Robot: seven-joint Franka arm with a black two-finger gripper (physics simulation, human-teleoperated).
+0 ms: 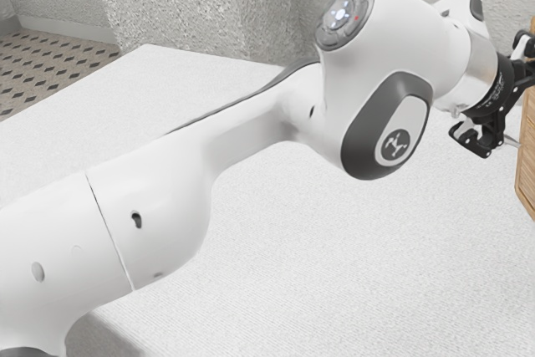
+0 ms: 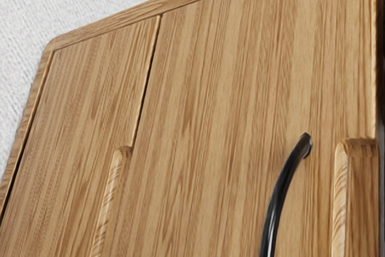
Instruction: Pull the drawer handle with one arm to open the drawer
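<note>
A wooden cabinet (image 1: 527, 152) stands at the exterior view's right edge, with just a strip of its side showing. My gripper (image 1: 518, 60) reaches up against it at that edge and is largely cut off. In the wrist view the cabinet's oak front is close ahead. The drawer front (image 2: 240, 106) is a wide panel carrying a black curved handle (image 2: 281, 203). The handle lies just beneath my hand, and its far end meets the wood. A narrower panel (image 2: 84, 124) sits beside the drawer front.
The cabinet rests on a white textured table (image 1: 334, 248). My own white arm (image 1: 251, 148) crosses the table from the exterior view's left. A grey wall and a patterned floor (image 1: 42, 64) lie behind.
</note>
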